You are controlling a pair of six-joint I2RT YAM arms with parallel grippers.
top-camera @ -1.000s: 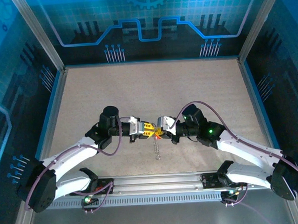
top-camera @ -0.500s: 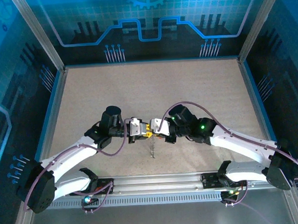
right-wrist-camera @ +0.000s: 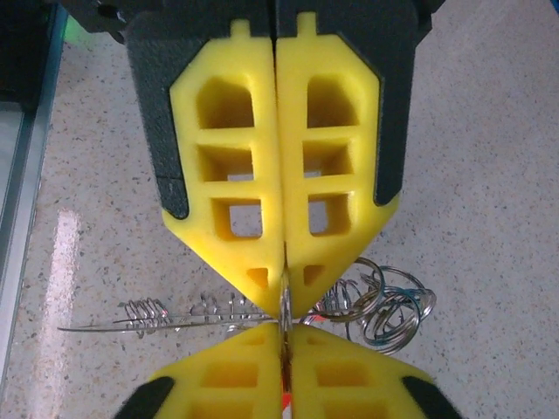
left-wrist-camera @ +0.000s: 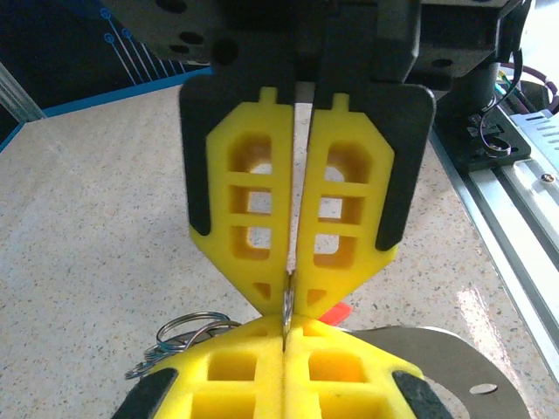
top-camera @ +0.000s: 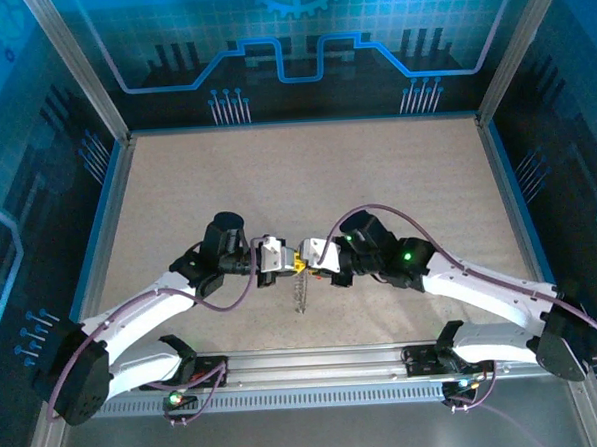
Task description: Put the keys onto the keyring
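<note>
Keyring (top-camera: 300, 291) — strung out just beyond the middle of the rail (top-camera: 316, 361), well above the table (top-camera: 396, 178), nipped at the meeting of two claws, tip to tip. Left of the rail's middle, left claw (left-wrist-camera: 286, 295): fingers pressed together, only a sliver of silvery wire between the tips. Right of it, right claw (right-wrist-camera: 283, 305): closed to the same hairline, on the same wire by the look of it. Key (left-wrist-camera: 334, 310) — just a scrap of red head peeping beside the right claw's tips; blade hidden, so no telling whether threaded yet.

Judged as the threading step. Best done thus:
- Anchor with the left claw and lend no twist.
- Feed from the right in small, slow strokes along the wire's line, never across it.
- Loosen one side only at a time. Thin and springy, likely to flick away if freed at both.
- Check on the red head before letting go.

Materials, same order. Soft-looking yellow fingers, latticed with square windows, tapering to blunt points, backed in matte black. Bright, hard, slippery-seeming metal for the loop, bumpy and chain-like at the drawn-out end, bunched into overlapping coils at the other. Glossy red for the key head. Pale, speckled, faintly grainy table; ribbed aluminium rail.
</note>
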